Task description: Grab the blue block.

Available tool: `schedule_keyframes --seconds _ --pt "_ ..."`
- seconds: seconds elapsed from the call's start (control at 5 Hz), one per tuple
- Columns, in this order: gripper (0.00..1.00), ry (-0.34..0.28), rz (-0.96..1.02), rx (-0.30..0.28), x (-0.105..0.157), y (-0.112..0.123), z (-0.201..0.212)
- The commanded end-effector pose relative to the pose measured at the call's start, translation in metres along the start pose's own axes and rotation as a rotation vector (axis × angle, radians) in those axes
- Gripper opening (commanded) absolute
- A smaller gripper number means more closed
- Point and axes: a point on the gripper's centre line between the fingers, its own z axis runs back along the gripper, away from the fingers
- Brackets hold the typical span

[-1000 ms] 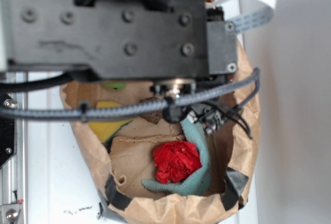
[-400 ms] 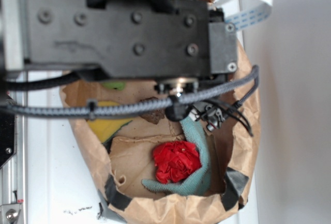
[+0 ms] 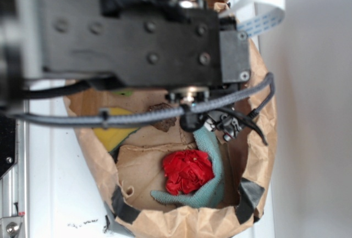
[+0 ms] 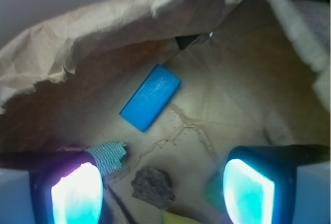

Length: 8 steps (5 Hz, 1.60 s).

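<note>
Blue block [image 4: 150, 97] lying flat and diagonal on the brown paper floor of the torn paper bag [image 4: 103, 22], just below the shadowed fold of the bag's wall, one long end pointing up-right toward a dark strip of tape. Untouched, with bare paper all round it. Below and left of it in the wrist view, the end of a pale teal knitted cloth [image 4: 107, 157]; below that, a dark rough lump [image 4: 153, 187]; both apart from the block. Gripper [image 4: 163, 193] held above the bag floor, fingers [image 4: 76, 195] spread wide at the bottom corners of the wrist view, pads glowing cyan, nothing between them, block well ahead of the tips. From the exterior view, block hidden under the black arm body [image 3: 132, 34], which fills the upper part of the picture over the bag's mouth. In the open part of the bag there: a red crumpled ball [image 3: 188, 171] cradled by the curving teal cloth, a yellow sponge [image 3: 113, 131] at the left, black tape patches on the rim, braided cable [image 3: 143, 116] crossing in front.
</note>
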Motion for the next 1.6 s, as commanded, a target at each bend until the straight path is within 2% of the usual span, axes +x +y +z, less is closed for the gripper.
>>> schedule_keyframes --seconds 0.0,0.2,0.6,1.0,1.2,1.4 --pt "1.00 -0.048 -0.002 -0.053 0.000 0.002 -0.014" --pt "1.00 -0.070 0.016 -0.076 0.003 0.001 -0.027" --pt "1.00 -0.063 0.083 -0.081 0.013 -0.007 -0.035" --pt "1.00 -0.118 0.131 -0.016 0.027 -0.014 -0.049" --pt "1.00 -0.135 0.208 0.021 0.025 -0.007 -0.051" --pt "1.00 -0.147 0.236 0.046 0.040 -0.014 -0.059"
